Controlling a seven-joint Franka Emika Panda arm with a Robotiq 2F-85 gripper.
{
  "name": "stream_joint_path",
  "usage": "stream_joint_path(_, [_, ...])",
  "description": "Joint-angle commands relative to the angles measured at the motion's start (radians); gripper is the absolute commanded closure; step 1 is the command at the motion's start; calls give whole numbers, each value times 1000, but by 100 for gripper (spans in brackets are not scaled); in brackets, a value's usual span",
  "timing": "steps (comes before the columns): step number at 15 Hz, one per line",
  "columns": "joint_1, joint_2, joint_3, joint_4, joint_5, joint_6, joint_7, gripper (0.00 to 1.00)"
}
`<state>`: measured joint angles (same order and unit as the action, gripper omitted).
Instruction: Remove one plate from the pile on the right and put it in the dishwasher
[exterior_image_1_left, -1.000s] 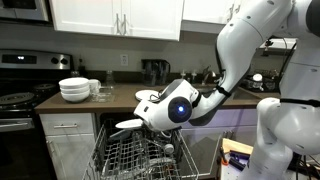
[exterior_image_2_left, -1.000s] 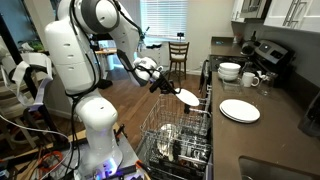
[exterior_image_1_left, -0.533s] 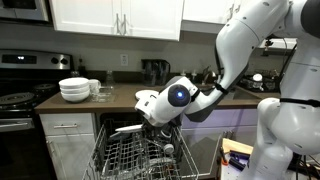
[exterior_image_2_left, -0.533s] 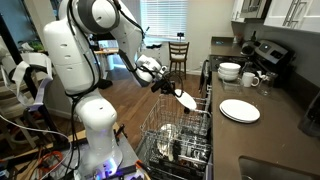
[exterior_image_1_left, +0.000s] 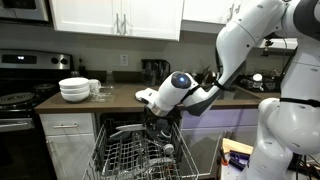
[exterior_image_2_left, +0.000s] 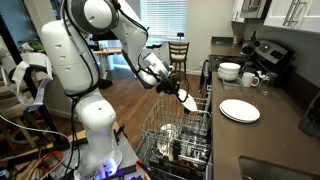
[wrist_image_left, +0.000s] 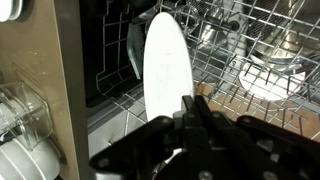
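Observation:
My gripper (wrist_image_left: 190, 115) is shut on the rim of a plain white plate (wrist_image_left: 165, 70), which I hold nearly on edge above the dishwasher's grey wire rack (wrist_image_left: 250, 60). In both exterior views the plate (exterior_image_2_left: 187, 100) (exterior_image_1_left: 125, 128) hangs just over the pulled-out rack (exterior_image_2_left: 180, 135) (exterior_image_1_left: 135, 155), with the gripper (exterior_image_2_left: 173, 90) (exterior_image_1_left: 150, 112) above it. The pile of flat white plates (exterior_image_2_left: 239, 110) lies on the dark counter beside the dishwasher. In an exterior view the arm hides the pile.
A stack of white bowls (exterior_image_2_left: 229, 71) (exterior_image_1_left: 74, 90) and a mug (exterior_image_2_left: 250, 79) stand further along the counter by the stove (exterior_image_1_left: 20, 100). Dishes (wrist_image_left: 270, 80) sit in the rack. The dishwasher's door frame (wrist_image_left: 70, 90) is close beside the plate.
My gripper has tilted the plate from flat toward edge-on and lowered it a little closer to the rack. The pile and bowls have not moved.

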<state>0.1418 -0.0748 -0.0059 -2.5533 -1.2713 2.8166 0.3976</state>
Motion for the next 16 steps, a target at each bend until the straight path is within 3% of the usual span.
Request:
stream_joint_path(1, [-20, -18, -50, -11, 69, 132, -123, 98])
stream_joint_path(5, [-15, 33, -114, -17, 212, 282, -266, 98])
stream_joint_path(6, [-59, 51, -74, -23, 279, 312, -318, 98])
stream_joint_path(8, [-66, 93, -63, -37, 385, 358, -384, 98])
stream_joint_path(9, [-28, 112, -92, -46, 446, 375, -425, 98])
stream_joint_path(13, [-60, 189, -3, -65, 616, 418, -512, 98])
stream_joint_path(16, [-140, 221, 129, -60, 711, 406, -566, 98])
